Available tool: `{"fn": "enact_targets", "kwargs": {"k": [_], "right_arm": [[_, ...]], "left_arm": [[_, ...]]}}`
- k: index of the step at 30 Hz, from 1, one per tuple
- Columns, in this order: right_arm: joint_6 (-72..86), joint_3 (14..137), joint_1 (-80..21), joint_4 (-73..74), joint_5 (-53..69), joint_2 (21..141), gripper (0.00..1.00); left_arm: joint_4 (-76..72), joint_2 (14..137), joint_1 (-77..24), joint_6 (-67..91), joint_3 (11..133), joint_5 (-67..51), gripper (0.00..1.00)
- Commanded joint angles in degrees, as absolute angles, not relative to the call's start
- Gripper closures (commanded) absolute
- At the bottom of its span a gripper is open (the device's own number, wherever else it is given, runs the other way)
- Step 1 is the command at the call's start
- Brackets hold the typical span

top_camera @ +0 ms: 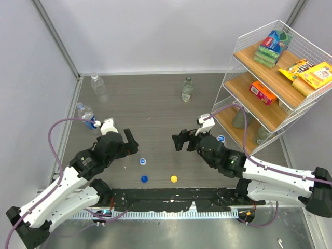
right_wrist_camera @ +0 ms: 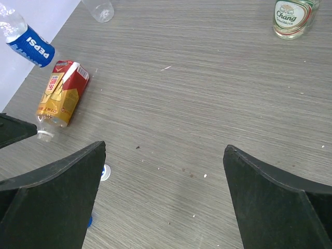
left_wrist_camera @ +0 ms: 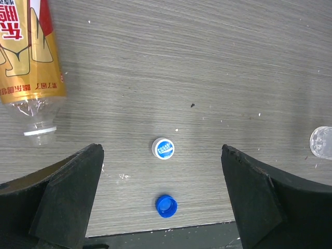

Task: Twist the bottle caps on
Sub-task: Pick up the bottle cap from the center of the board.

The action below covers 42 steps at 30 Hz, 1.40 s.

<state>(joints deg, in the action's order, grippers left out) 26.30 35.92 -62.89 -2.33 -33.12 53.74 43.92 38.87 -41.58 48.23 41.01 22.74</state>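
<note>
My left gripper is open and empty, above the table; in its wrist view the jaws stand wide apart. Between them lie a white cap with a blue middle and a dark blue cap. An amber bottle with a red label lies uncapped to the left. My right gripper is open and empty over bare table. A yellow cap lies near the front edge, and another cap by the shelf. A blue-label bottle stands at the left, and two clear bottles stand at the back.
A white wire shelf with boxed snacks stands at the right, with greyish things on its lowest level. A black strip runs along the near edge. A pale round thing shows at the right edge of the left wrist view.
</note>
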Motion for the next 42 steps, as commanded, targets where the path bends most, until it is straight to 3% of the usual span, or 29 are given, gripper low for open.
{"fn": "enact_targets", "kwargs": {"k": [1,32,37,42], "right_arm": [[27.6,36.83,-63.11,-4.39,-33.75,53.09,0.0],[19.34,36.92,-63.02,-1.41,-32.52,57.48,0.0],[18.63,36.13,-63.11,-1.14,-31.65,56.08,0.0],[17.32,35.51,-63.11,-1.84,-29.01,55.63,0.0]], "left_arm": [[44.47,38.15,-41.48,49.66,42.36,24.35,0.0],[43.15,48.87,-41.4,46.93,51.33,32.43,0.0],[55.53,49.83,-40.87,57.45,52.38,42.97,0.0],[55.11,49.05,-39.9,58.54,50.63,39.91,0.0]]}}
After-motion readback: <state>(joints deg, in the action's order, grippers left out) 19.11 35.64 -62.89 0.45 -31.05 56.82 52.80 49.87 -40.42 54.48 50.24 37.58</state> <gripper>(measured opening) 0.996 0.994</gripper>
